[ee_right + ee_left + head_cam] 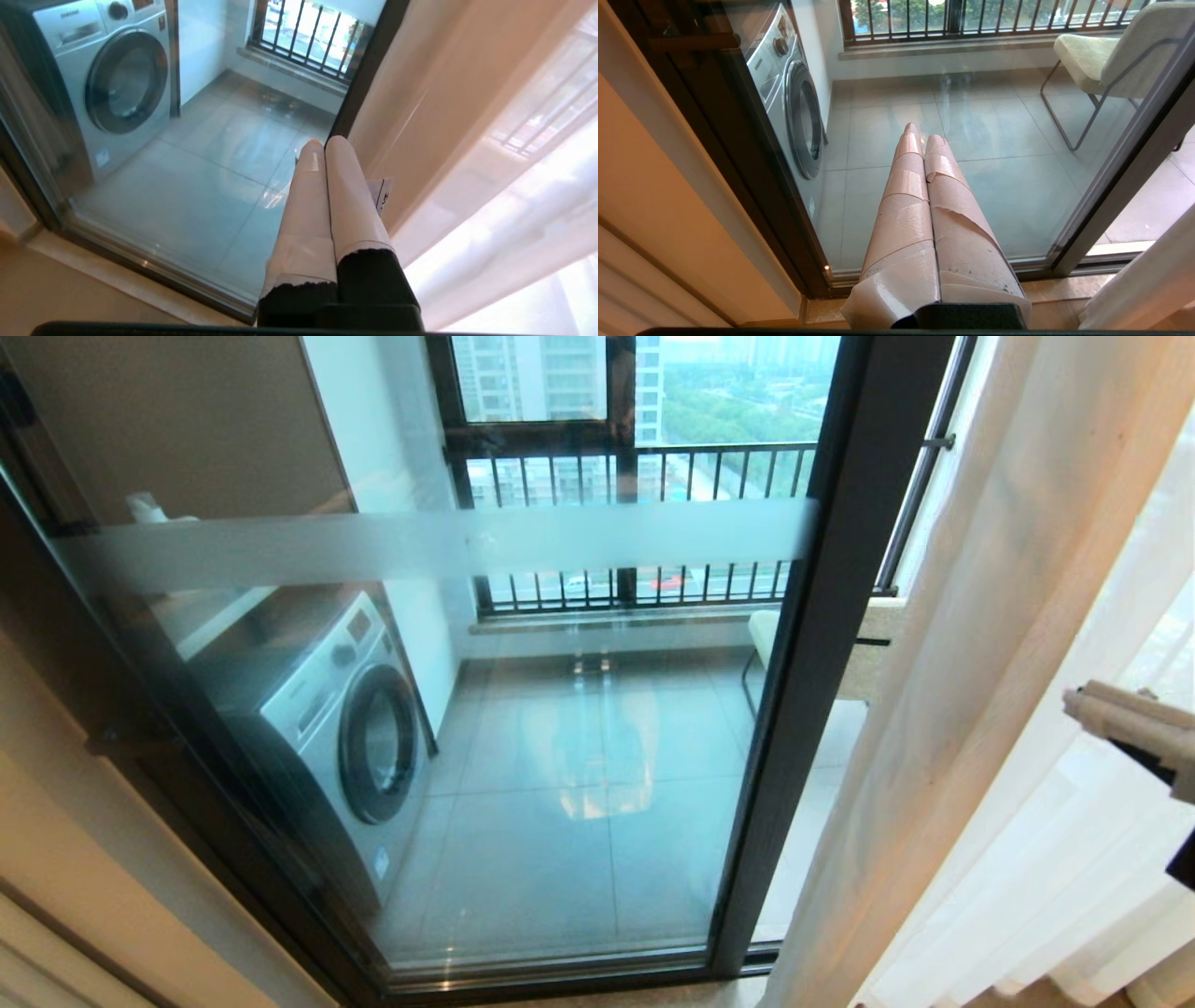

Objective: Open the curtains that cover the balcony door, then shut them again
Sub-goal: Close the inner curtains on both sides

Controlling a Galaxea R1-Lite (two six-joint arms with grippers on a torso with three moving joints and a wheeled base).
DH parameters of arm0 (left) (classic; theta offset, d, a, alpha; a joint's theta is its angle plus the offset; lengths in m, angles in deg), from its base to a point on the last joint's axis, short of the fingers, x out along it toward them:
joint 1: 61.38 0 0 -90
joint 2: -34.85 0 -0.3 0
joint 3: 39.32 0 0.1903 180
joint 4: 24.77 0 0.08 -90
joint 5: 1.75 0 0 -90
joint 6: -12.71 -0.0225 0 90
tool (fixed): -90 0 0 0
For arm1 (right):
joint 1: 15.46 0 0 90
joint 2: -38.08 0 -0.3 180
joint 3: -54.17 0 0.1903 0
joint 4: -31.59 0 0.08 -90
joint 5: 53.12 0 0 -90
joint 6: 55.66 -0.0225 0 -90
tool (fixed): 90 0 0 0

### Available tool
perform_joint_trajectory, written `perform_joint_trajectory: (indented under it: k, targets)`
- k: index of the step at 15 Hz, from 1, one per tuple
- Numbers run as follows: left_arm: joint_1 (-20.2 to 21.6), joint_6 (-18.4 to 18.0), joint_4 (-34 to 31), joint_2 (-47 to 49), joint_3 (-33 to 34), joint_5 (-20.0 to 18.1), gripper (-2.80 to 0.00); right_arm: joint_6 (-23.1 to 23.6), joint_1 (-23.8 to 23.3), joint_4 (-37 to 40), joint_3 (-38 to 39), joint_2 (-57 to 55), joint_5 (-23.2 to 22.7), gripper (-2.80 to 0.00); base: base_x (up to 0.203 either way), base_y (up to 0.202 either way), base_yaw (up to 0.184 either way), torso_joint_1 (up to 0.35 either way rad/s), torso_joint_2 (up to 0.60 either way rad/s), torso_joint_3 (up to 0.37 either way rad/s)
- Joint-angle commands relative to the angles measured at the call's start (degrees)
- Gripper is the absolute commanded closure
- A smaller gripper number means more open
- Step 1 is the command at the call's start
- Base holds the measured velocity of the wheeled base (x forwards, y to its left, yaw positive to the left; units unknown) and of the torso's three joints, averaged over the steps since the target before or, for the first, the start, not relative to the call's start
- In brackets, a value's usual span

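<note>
Taped fingers of the right gripper (324, 144) fill the lower centre of the right wrist view, pressed flat together with no gap between them and nothing caught in the pinch; a small printed tag shows just behind them on the curtain side. Whether their sides brush the fabric cannot be told. In the head view that gripper (1074, 702) enters from the right edge at mid-height, in front of the curtains (1008, 644). Curtains are gathered on the right third of the frame, sheer white folds running from the top edge to the floor, clear of most of the glass. Balcony door (822, 644) stands uncovered across the centre and left: dark frame post right of centre, frosted band across the upper glass. Behind the glass: washing machine (345, 728) at lower left, tiled floor at centre, chair (1106, 56) in the upper right of the left wrist view, barred railing (644, 476) at top. Left gripper (920, 128) sits low centre in its own view, fingers closed on each other, holding nothing, pointing at the door glass.
</note>
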State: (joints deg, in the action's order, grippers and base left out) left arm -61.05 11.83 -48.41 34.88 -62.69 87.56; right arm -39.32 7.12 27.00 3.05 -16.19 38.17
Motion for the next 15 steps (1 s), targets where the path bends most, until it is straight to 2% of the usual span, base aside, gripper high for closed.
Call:
perform_joint_trajectory:
  k: [1, 6, 9, 11, 15]
  targets:
    - [0.0, 0.0, 0.0, 0.1, 0.0, 0.0, 0.00, 0.1, -0.7, 1.2, 2.6, 5.2, 0.0, 0.00, 0.000, 0.000, 0.000, 0.000, 0.00, 0.000]
    - [0.0, 0.0, 0.0, 0.0, 0.0, 0.0, 0.00, -0.2, -6.8, 9.0, 6.7, 13.7, -0.3, 0.00, 0.000, 0.000, 0.000, 0.000, 0.00, 0.000]
    - [0.0, 0.0, 0.0, 0.1, 0.0, 0.0, 0.00, -3.0, -12.0, 15.5, 8.8, 19.4, -0.4, 0.00, 0.000, 0.000, 0.000, 0.000, 0.00, 0.000]
    - [0.0, 0.0, 0.0, 0.0, 0.0, 0.0, 0.00, -4.9, -12.8, 15.8, 12.0, 22.7, -0.1, 0.00, 0.000, 0.000, 0.000, 0.000, 0.00, 0.000]
    - [0.0, 0.0, 0.0, 0.1, 0.0, 0.0, 0.00, -5.3, -15.4, 13.3, 18.5, 29.5, 0.0, 0.00, 0.000, 0.000, 0.000, 0.000, 0.00, 0.000]
